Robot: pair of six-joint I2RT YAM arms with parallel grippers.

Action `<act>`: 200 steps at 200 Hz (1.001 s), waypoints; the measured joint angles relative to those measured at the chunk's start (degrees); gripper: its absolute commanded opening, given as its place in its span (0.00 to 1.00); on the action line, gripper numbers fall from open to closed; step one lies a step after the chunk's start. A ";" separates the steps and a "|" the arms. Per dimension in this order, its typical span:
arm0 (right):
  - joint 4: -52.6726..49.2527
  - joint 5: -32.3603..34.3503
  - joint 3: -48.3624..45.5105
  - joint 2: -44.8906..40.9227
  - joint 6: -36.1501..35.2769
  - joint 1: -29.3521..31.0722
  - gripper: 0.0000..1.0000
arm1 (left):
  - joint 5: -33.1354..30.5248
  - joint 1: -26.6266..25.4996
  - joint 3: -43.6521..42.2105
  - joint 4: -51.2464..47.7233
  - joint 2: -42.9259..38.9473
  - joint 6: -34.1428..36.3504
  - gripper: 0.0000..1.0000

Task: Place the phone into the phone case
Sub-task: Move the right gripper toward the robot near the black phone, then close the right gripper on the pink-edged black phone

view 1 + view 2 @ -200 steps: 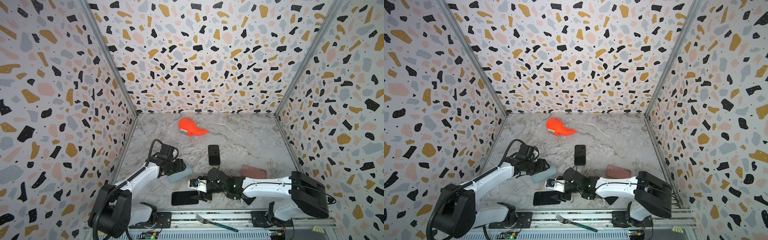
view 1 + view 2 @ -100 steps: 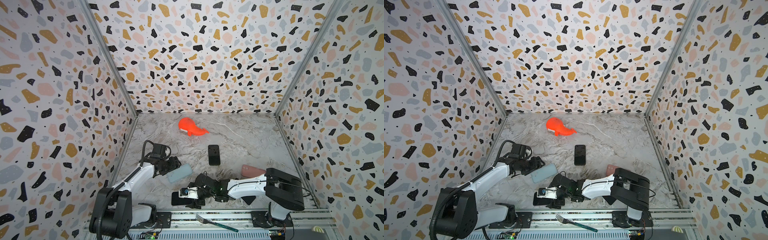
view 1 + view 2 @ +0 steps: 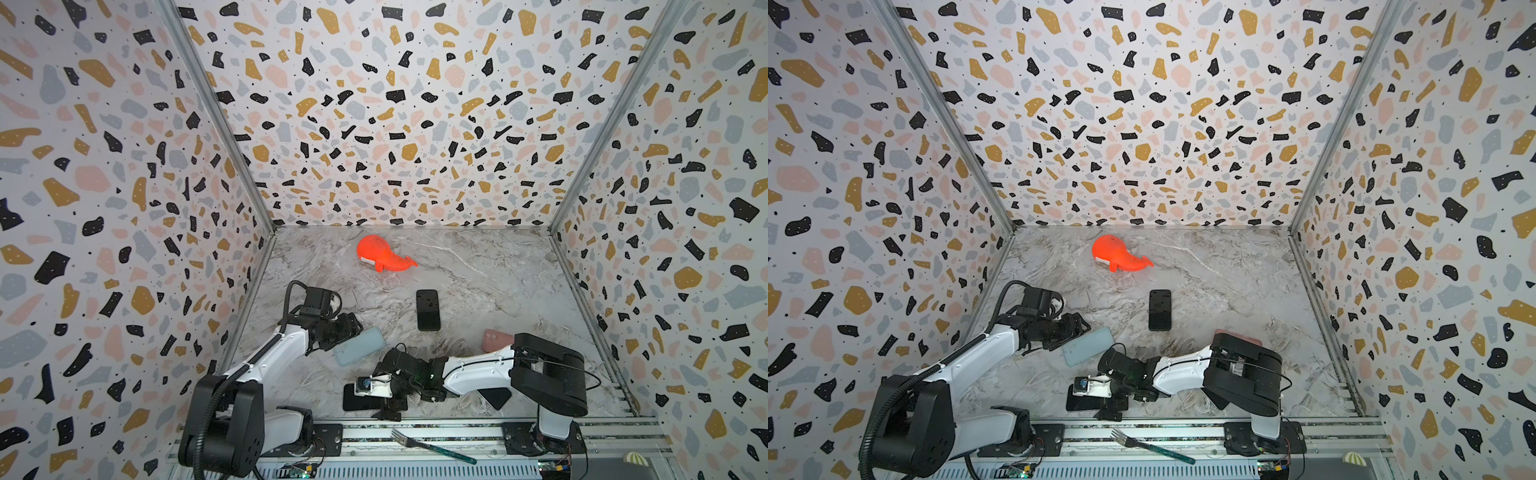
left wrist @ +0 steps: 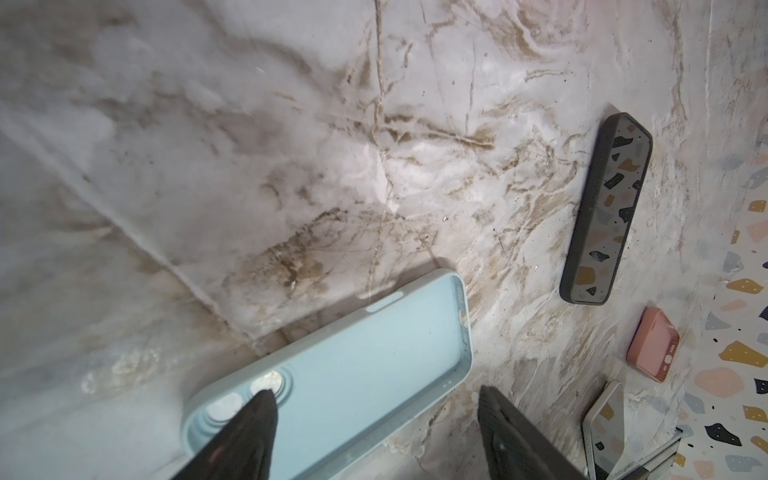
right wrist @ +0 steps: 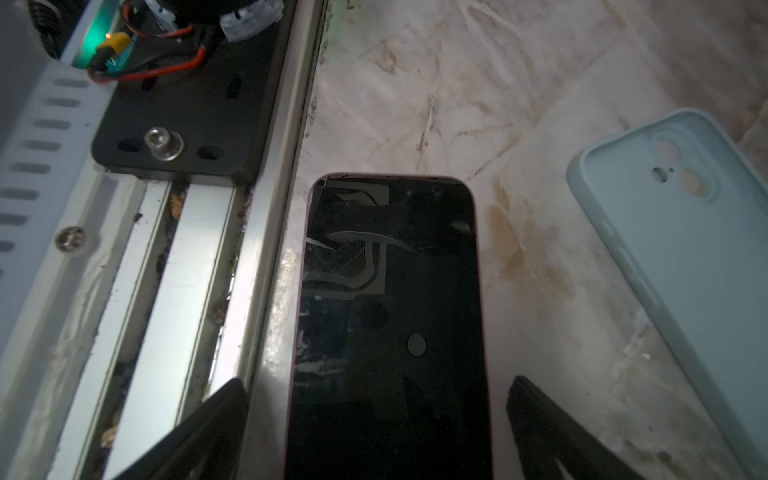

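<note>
Presently, left claw (image 4: 374, 392) released, one finger over the camera-hole end of the pale blue phone case (image 3: 360, 345). The case lies hollow side up, long axis slanting front-left to rear-right. Phone (image 5: 390, 311) lies screen up along the table's (image 3: 478, 266) front edge, top end leftward. Right claw (image 5: 378, 384) released; its wrist view alone shows gaps at both phone flanks.

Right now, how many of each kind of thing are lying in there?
Phones: 3 (black phone, near phone, phone partly under the right arm)
Phone cases: 2 (light blue case, pink case)
Toy whale: 1
Fork: 1
Total: 7
</note>
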 measured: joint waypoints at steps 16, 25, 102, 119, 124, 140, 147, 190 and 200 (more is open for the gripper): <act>-0.70 0.02 0.87 0.87 -0.22 0.00 0.96 | 0.02 0.00 0.00 0.11 -0.07 -0.02 0.77; -1.22 0.17 1.55 1.22 -0.35 0.00 0.94 | 0.02 0.00 0.00 0.22 -0.07 -0.02 0.77; -5.20 1.57 3.65 1.70 -1.27 1.05 0.77 | 0.28 0.00 0.00 1.36 -0.02 -0.17 0.77; -5.40 1.57 3.69 1.68 -1.22 1.18 0.75 | 0.33 0.00 0.00 1.49 0.07 -0.24 0.77; -5.46 1.57 3.72 1.68 -1.20 1.18 0.75 | 0.37 0.00 0.00 1.60 0.11 -0.24 0.77; -5.53 1.57 3.76 1.66 -1.11 1.18 0.73 | 0.57 0.00 0.00 1.77 0.33 -0.28 0.77; -5.55 1.60 3.76 1.64 -1.07 1.18 0.72 | 0.66 0.00 0.00 1.77 0.39 -0.37 0.77; -7.15 2.23 3.02 0.24 0.07 1.03 0.69 | 1.27 0.00 0.00 2.23 0.83 -0.46 0.77; -7.56 2.36 2.56 -0.31 0.46 0.90 0.69 | 1.38 0.00 0.00 2.36 0.98 -0.48 0.77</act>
